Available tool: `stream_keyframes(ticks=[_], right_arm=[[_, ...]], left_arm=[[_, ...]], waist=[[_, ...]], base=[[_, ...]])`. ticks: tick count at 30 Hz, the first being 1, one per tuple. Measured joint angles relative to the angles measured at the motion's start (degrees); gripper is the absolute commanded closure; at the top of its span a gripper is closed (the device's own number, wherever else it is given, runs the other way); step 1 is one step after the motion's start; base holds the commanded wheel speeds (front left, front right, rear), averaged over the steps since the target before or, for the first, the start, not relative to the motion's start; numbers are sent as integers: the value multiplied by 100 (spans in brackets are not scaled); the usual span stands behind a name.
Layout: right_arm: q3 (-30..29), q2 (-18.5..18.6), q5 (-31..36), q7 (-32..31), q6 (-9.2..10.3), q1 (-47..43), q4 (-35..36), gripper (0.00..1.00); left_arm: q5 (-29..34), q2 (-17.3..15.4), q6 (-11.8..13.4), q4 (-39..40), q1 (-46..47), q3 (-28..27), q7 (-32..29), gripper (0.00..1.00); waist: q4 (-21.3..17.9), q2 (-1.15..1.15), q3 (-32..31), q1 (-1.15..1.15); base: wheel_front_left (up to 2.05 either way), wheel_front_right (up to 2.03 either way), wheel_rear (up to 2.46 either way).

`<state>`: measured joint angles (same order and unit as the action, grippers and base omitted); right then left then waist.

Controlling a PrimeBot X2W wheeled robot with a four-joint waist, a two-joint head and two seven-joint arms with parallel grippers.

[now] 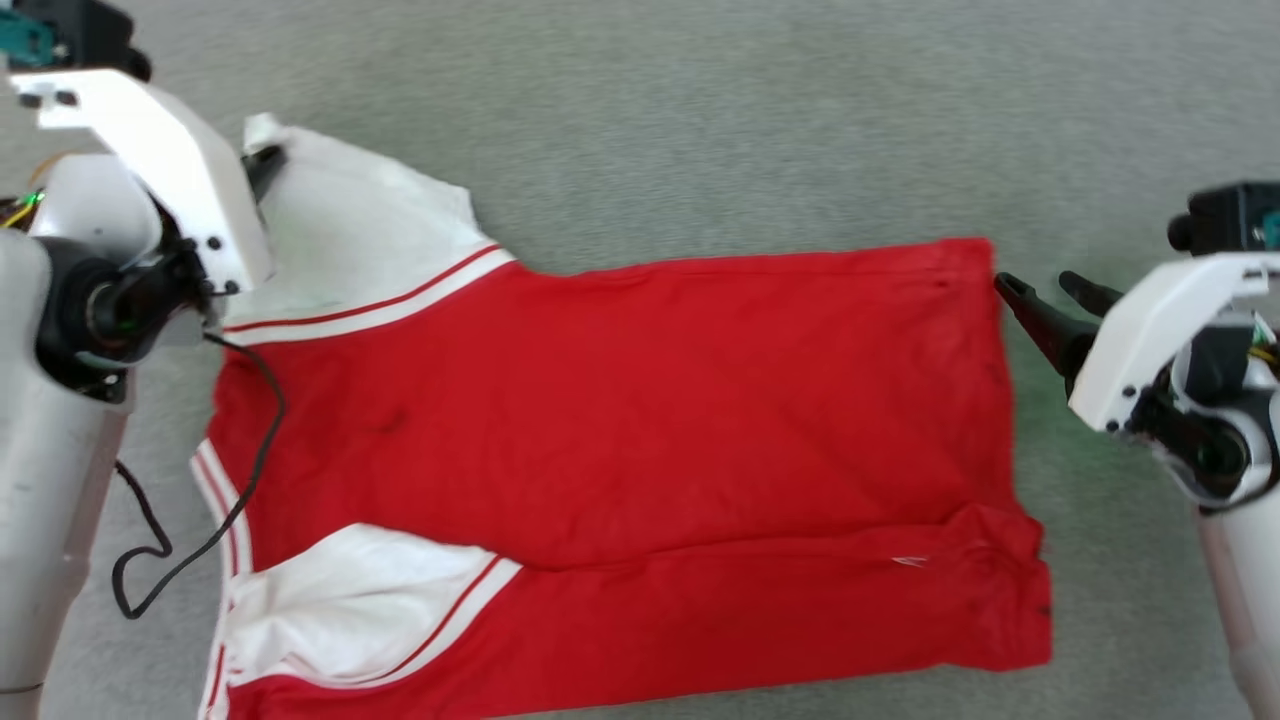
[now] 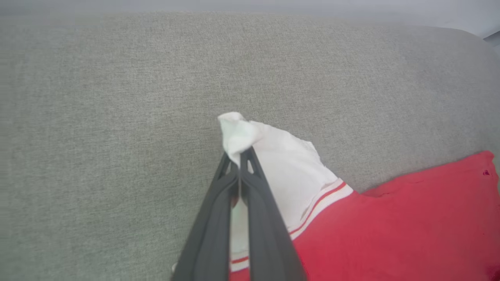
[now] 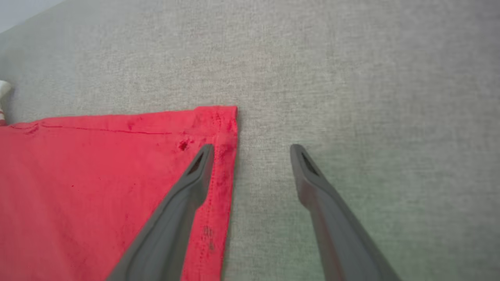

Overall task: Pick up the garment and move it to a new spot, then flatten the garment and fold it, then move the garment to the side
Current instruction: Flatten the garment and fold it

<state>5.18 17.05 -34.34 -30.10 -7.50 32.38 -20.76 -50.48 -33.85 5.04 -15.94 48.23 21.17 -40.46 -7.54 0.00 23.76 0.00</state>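
Two corners in play: left gripper pinches the white sleeve tip, right gripper gapes astride the hem corner of the garment (spread across the grey cushion), so best close there before pulling taut.

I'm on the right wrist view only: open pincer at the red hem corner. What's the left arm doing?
Observer: The left pincer is shut on the tip of a white sleeve of the garment.
Operator: Which sleeve?
Observer: The upper one in the head view; the other sleeve lies ungripped at the bottom left.
Operator: Is the body flat?
Observer: Mostly, on the grey surface, though a long crease runs across its lower part.
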Motion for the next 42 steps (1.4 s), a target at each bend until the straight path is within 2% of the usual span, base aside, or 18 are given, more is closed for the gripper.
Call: stream_keyframes(ticks=[11,14,21,22,30,37,42], right_arm=[[290,156,-37,-1365,-2,941,-956,0],[325,169,8,-1569,-1,1037,-1056,100],[412,208,156,-1550,-1,1082,-1084,100],[375,224,216,-1343,-1,975,-901,100],[78,270,364,-862,-2,66,-154,100],[-183,71,457,-531,-2,-1071,437,100],[-318,-123,456,-381,-1,-1818,605,100]], left_arm=[[144,156,-79,268,165,191,127,100],[147,170,-91,267,165,203,144,100],[85,152,-104,171,47,109,355,100],[11,137,-100,135,-194,15,530,100],[-248,83,75,338,-1379,-355,1162,100],[-501,113,315,793,-2874,-601,1615,100],[-687,222,465,970,-3933,-676,1835,100]], waist=[[426,0,207,0],[466,0,212,0],[487,0,44,0],[491,0,-120,0],[537,0,-744,0],[604,0,-1279,-1],[613,0,-1554,-1]], base=[[0,0,0],[0,0,0],[0,0,0],[0,0,0],[0,0,0],[0,0,0],[0,0,0]])
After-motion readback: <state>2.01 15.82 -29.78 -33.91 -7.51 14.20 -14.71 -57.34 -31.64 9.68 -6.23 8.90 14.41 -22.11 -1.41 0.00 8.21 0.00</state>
